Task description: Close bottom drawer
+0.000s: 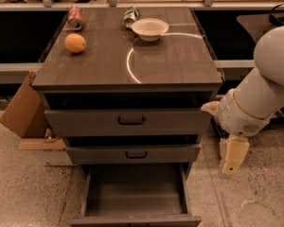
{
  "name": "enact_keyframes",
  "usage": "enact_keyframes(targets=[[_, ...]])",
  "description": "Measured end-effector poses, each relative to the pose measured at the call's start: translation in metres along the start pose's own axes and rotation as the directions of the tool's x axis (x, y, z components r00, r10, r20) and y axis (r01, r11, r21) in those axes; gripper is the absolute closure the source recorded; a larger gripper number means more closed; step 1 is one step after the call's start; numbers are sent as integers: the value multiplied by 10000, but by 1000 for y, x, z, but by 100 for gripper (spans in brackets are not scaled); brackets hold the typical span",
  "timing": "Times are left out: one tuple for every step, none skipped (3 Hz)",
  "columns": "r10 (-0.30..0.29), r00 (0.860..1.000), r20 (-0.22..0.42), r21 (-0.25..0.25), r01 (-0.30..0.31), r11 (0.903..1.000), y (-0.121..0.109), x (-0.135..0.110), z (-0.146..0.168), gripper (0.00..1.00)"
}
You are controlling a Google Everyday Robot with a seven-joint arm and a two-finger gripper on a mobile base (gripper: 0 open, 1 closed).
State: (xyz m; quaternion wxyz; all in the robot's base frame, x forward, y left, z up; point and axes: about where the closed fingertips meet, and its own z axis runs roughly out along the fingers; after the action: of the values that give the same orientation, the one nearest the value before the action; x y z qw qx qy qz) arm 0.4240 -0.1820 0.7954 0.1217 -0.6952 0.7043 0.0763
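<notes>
The bottom drawer is pulled far out at the foot of the grey-brown cabinet, and its plain grey inside is empty. Only the top edge of its front panel shows at the bottom of the view; its handle is out of view. The top drawer and the middle drawer sit slightly out, each with a black bar handle. My white arm reaches in from the right. My cream gripper hangs pointing down beside the cabinet's right side, level with the middle drawer and apart from the bottom drawer.
On the cabinet top lie an orange, a red can, a green can and a white bowl. A cardboard box leans at the cabinet's left. Dark shelving runs behind. The floor is speckled stone.
</notes>
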Motion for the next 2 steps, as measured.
enact_keyframes(targets=[[-1, 10000, -1, 8, 1, 10000, 0, 0, 0, 0], [-627, 9977, 250, -204, 632, 9978, 2, 1, 17, 0]])
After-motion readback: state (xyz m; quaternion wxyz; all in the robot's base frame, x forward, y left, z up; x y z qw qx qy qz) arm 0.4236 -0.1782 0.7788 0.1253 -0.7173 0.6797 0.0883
